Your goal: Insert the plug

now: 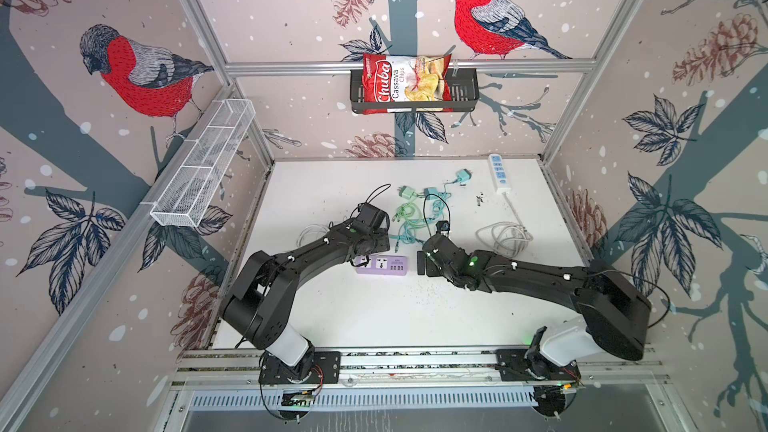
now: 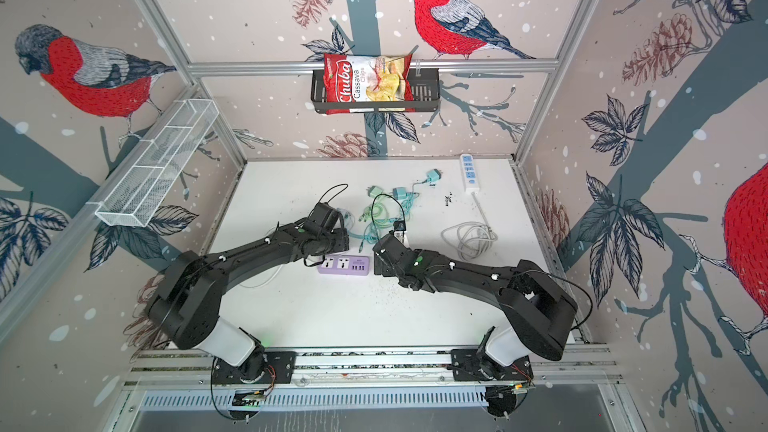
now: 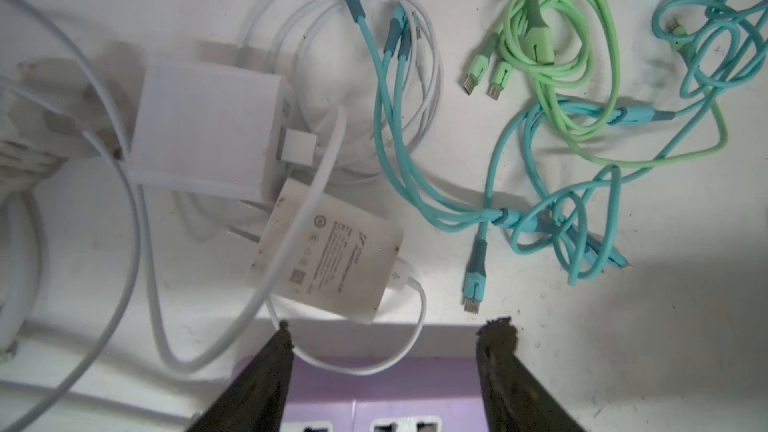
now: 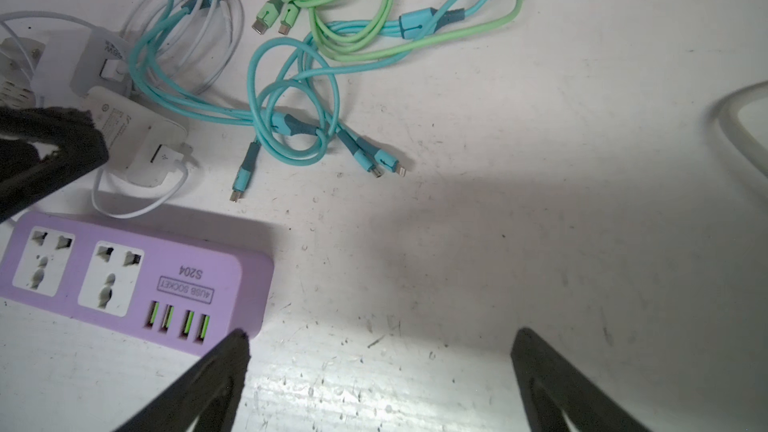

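**Plug not yet grasped, both grippers empty**

The left gripper stood with its jaws spread and nothing between them, over the edge of the strip. Just beyond its tips lay the charger, flat on the table. Its prongs lay level, a white cable was draped across it, and a second adapter touched it. The right gripper was likewise wide and empty, beside the strip's USB end.

The step looked to be the reach for the charger. The next move called for closing on its body clear of the cable, then turning the prongs down toward a socket.

In both top views the left arm hid the charger. The strip's far end was cut off in the wrist views.
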`<state>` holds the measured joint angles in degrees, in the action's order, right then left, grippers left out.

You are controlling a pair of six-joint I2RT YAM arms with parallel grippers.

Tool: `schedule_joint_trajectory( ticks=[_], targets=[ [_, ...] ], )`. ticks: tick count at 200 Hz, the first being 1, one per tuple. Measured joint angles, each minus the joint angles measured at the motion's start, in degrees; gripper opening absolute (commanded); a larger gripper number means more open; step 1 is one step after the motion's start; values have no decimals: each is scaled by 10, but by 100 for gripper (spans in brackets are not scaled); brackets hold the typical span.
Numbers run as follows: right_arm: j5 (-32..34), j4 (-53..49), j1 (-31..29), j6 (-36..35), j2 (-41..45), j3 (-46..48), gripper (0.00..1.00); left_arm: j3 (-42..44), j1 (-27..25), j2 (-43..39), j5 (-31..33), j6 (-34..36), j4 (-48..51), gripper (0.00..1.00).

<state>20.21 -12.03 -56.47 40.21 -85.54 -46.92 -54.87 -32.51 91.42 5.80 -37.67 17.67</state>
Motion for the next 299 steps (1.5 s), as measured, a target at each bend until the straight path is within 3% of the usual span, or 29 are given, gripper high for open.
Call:
schedule_joint_trajectory(
  ticks=[128, 199, 299],
  targets=[
    [-26, 34, 30, -27, 19, 35, 99, -14, 21, 43, 0, -35, 14, 72],
    [-38, 44, 33, -30, 19, 37, 99, -16, 29, 30, 48, -38, 42, 72],
    [-43, 45, 32, -30, 14, 28, 99, -6, 38, 51, 76, 47, -22, 70]
  ],
)
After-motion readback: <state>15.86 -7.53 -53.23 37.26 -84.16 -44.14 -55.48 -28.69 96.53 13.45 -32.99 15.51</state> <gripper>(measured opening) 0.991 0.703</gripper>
